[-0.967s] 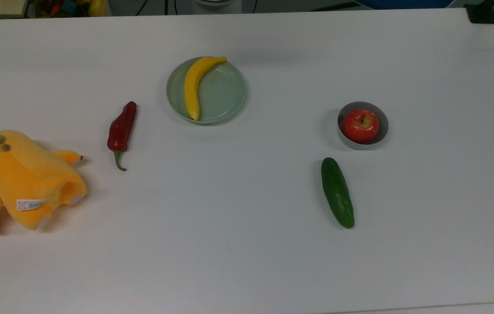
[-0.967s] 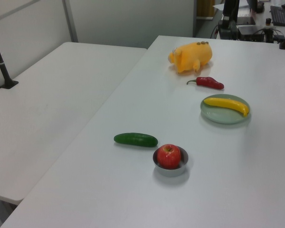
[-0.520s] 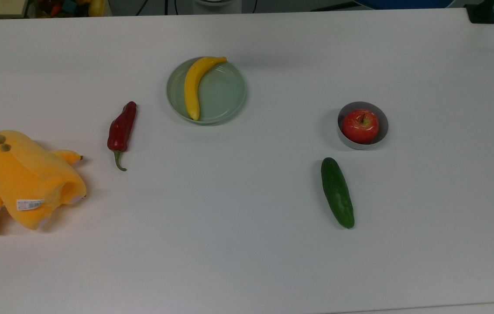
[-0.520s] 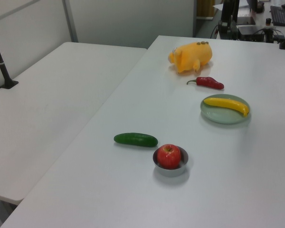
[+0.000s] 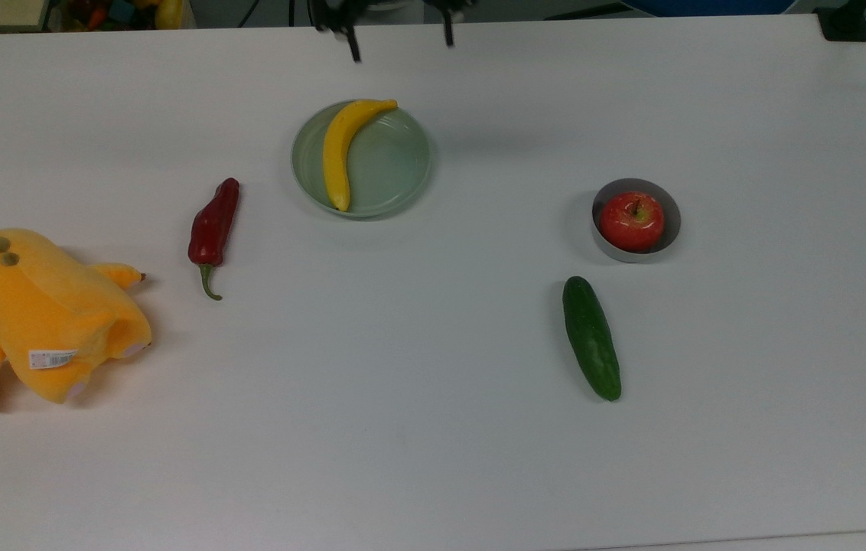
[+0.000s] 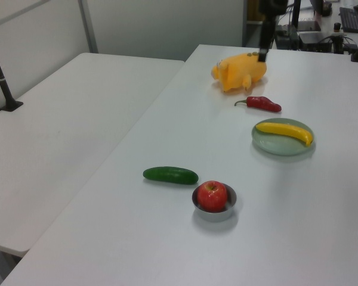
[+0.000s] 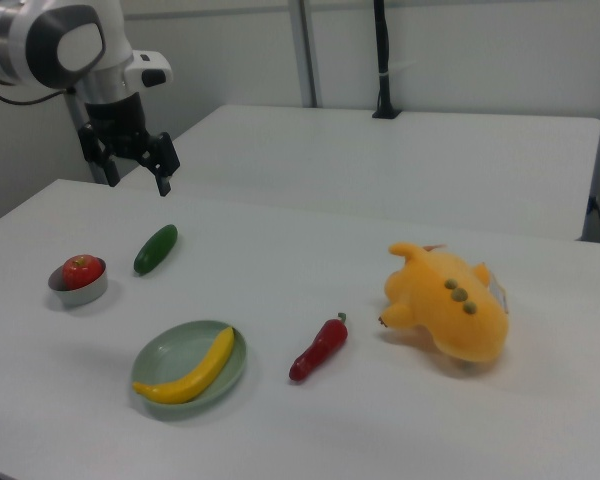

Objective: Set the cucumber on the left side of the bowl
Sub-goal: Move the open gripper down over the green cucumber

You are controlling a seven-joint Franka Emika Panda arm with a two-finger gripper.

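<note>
The dark green cucumber (image 5: 591,337) (image 6: 170,174) (image 7: 156,248) lies flat on the white table. In the top view it is just below and slightly left of the small grey bowl (image 5: 673,218) (image 6: 213,215) (image 7: 80,296), apart from it. A red apple (image 5: 632,221) sits in the bowl. My gripper (image 5: 401,38) (image 7: 138,178) (image 6: 263,53) hangs open and empty above the table. It is at the top view's top edge, beyond the plate and far from the cucumber.
A pale green plate (image 5: 395,164) carries a banana (image 5: 337,149). A dark red chili (image 5: 214,222) lies to the top view's left of it, and a yellow plush toy (image 5: 47,314) lies further left. A second white table (image 6: 65,131) adjoins this one.
My gripper has come into view at the top view's top edge and in the left view's upper part. The things on the table have not moved.
</note>
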